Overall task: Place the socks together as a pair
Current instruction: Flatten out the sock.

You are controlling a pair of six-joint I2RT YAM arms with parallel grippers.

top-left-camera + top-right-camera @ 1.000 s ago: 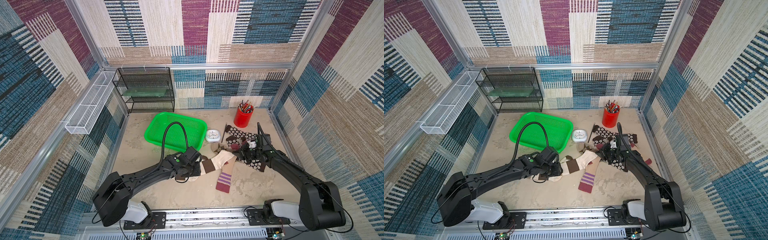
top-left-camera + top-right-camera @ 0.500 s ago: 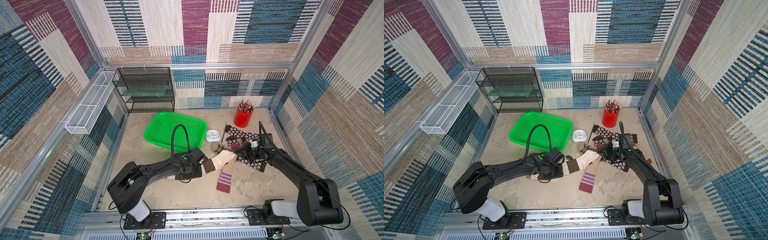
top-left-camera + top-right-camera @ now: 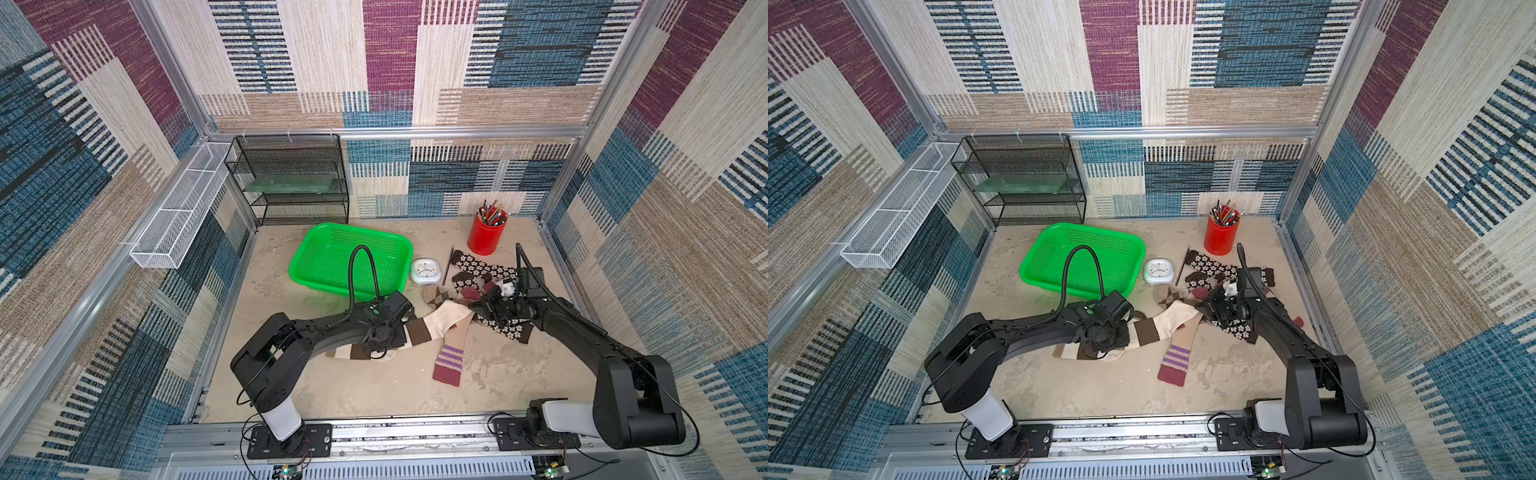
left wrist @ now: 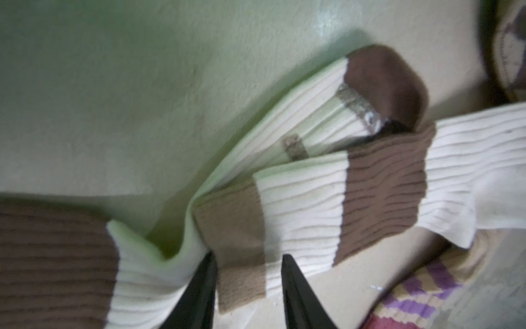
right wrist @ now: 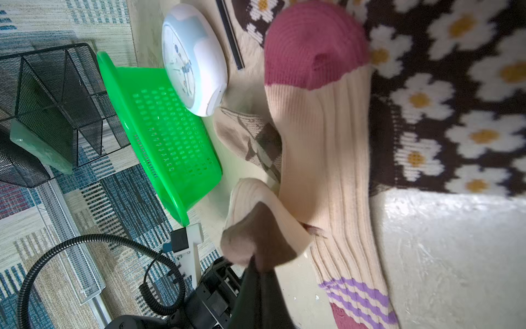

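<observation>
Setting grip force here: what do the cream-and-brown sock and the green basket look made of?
Cream-and-brown sock: soft ribbed knit fabric, matte; ribs and limp folds show. Green basket: probably rigid moulded plastic, slightly glossy, with perforated walls.

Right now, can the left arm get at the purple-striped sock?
Probably yes: the striped sock lies on the table beside the left hand, nothing on its cuff. Farther up, the cream sock pinched by the right hand overlaps it.

Left arm [image 3: 328, 332] and right arm [image 3: 582, 332]: black, white base sleeves [image 3: 284, 417], looped ribbed black cables [image 3: 361, 266].
</observation>
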